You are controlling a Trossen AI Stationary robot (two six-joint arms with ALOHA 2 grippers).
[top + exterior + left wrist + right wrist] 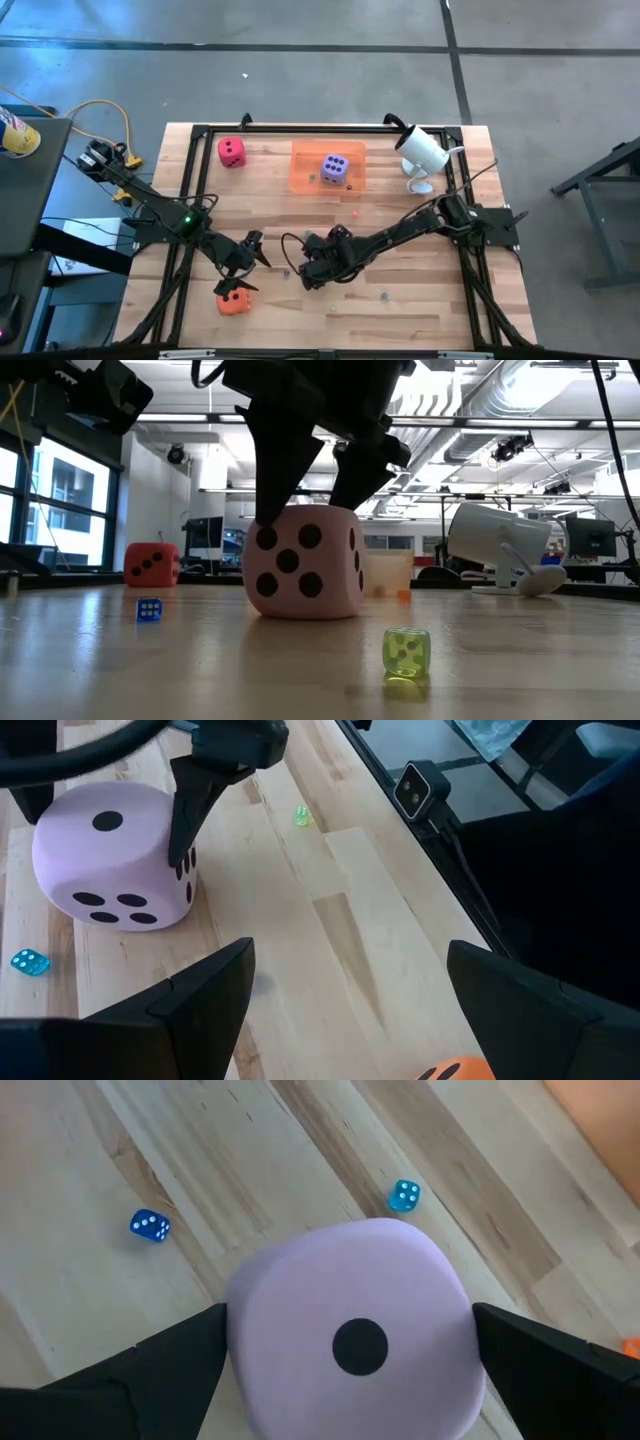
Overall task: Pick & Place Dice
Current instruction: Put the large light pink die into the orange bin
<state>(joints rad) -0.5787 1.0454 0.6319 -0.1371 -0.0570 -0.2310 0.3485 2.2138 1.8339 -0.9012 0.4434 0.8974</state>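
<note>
The light pink die (pixel 303 563) sits flat on the table near its middle. My right gripper (pixel 308 505) hangs over it, open, pointing down, with one finger at each of two opposite sides of the die's top. The right wrist view shows the die's one-pip face (pixel 352 1342) filling the gap between the fingers. My left gripper (pixel 248 262) is open and hovers just beyond the orange die (pixel 233 300), which lies near the near edge. The red die (pixel 231 152) rests at far left. The purple die (pixel 334 168) lies in the orange tray (pixel 305 172). My right gripper comes at the light pink die from above, its fingers (pixel 175 1365) beside the die's upper side edges (pixel 240 1330). I cannot tell whether they touch it. The die stands upright with its bottom face on the table.
Tiny dice lie around the pink die: a blue one (pixel 148 609), a second blue one (pixel 404 1195) and a green one (pixel 405 652). A white mug is at the far right. The black frame (pixel 200 130) rims the wooden table.
</note>
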